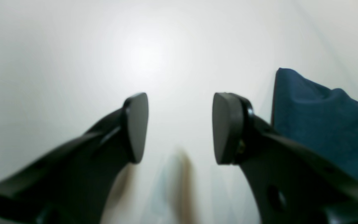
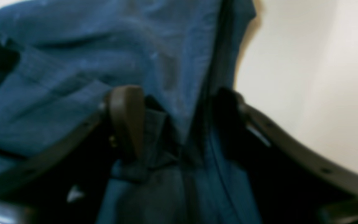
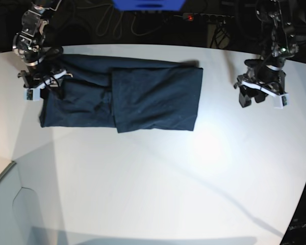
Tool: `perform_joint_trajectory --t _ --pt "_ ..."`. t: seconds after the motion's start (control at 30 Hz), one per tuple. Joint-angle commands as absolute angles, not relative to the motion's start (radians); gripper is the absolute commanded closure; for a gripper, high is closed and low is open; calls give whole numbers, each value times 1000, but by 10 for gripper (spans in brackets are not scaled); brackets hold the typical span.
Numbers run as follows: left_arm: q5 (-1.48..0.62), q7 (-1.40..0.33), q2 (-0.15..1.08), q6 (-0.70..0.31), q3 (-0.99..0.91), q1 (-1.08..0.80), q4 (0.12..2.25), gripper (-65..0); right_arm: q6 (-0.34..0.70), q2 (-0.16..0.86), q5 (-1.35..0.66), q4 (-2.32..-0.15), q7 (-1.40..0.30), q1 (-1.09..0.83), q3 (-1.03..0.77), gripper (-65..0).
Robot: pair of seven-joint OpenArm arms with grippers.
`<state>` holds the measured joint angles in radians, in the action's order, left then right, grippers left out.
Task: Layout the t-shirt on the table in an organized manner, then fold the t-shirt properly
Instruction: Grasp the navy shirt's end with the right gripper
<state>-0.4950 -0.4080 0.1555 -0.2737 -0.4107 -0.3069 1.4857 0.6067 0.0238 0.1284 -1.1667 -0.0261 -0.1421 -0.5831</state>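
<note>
The dark navy t-shirt (image 3: pixel 143 94) lies across the far left of the white table (image 3: pixel 143 178), with one part folded over its middle. My right gripper (image 3: pixel 42 91) is down at the shirt's left end. In the right wrist view its jaws stand apart, astride a raised fold of the t-shirt (image 2: pixel 73 62), and the right gripper (image 2: pixel 177 121) is open. My left gripper (image 3: pixel 256 98) hovers over bare table to the right of the shirt. It is open and empty in the left wrist view (image 1: pixel 180 127), with an edge of the t-shirt (image 1: pixel 322 124) to its right.
The table's curved far edge (image 3: pixel 219 48) runs behind both arms, with dark cables and equipment (image 3: pixel 143 15) beyond it. A lower grey surface (image 3: pixel 5 204) sits at the near left corner.
</note>
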Motion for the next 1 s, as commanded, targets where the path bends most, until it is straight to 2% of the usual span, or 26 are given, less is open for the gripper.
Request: perform_joint_trajectory --t 0.0,0.2,0.23,0.37,0.63,0.97 --pt "-504 -387 168 -282 -417 -308 1503 -321 615 30 160 -1142 -77 -139 -572 -270" --pt "-504 -386 168 -282 -417 -311 1503 -321 615 31 160 -1110 -74 -130 -552 -10" --pt "-504 -386 168 -282 -417 -311 1503 -321 615 31 160 -1110 -74 -122 -552 0" --pt "-504 -387 168 -282 -417 -312 1503 -321 615 35 160 -1133 -76 -116 -552 0" --pt "-504 -387 170 -282 -417 -312 1503 -321 615 -12 160 -1417 -74 -162 -552 0" --pt "-504 -389 170 -282 -415 -312 1503 -321 615 -77 159 -1715 -74 -272 -369 0"
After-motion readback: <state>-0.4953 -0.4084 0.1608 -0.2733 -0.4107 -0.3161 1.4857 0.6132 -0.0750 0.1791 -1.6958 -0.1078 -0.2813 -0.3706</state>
